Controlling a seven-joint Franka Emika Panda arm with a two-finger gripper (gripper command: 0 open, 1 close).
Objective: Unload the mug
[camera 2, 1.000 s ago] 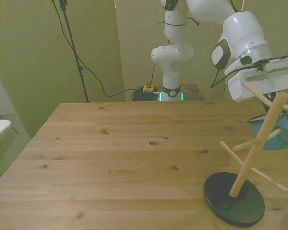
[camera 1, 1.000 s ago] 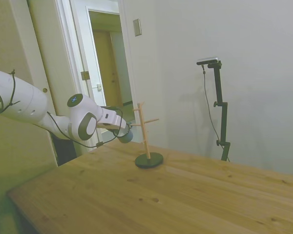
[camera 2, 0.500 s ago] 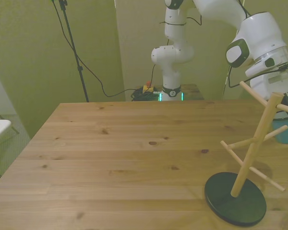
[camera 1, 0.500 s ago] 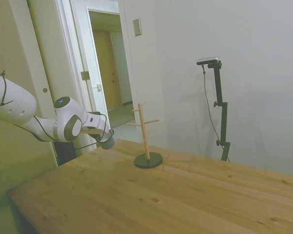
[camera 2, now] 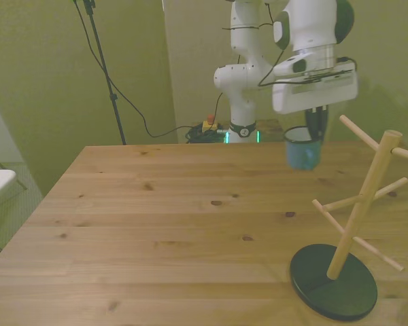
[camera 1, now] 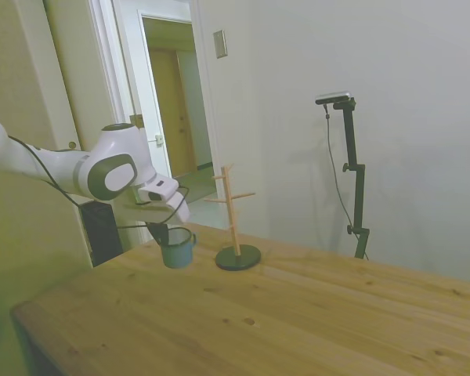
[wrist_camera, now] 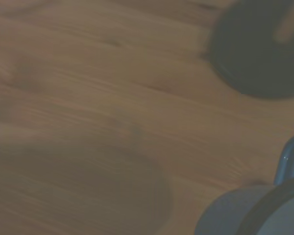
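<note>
1. Pale blue-grey, with a dark rim, the mug [camera 1: 176,248] hangs upright in the air, mouth up, clear of the worktop [camera 1: 298,313].
2. The gripper [camera 1: 158,233] holds the mug, its dark fingers clamped on the rim; in the front view the gripper [camera 2: 316,125] comes down onto the far side of the mug [camera 2: 302,151], at the front view's right of its rim.
3. The wooden pegged stand [camera 2: 353,217] stands on its dark round base at the front view's right, nearer the camera than the mug and well apart from it; no peg carries anything.
4. In the side view the stand [camera 1: 233,219] is just to the right of the mug, not touching it.
5. The wrist view, blurred, shows part of the mug [wrist_camera: 245,210], its loop handle [wrist_camera: 289,159], and the stand's dark base [wrist_camera: 257,54] on the wood.
</note>
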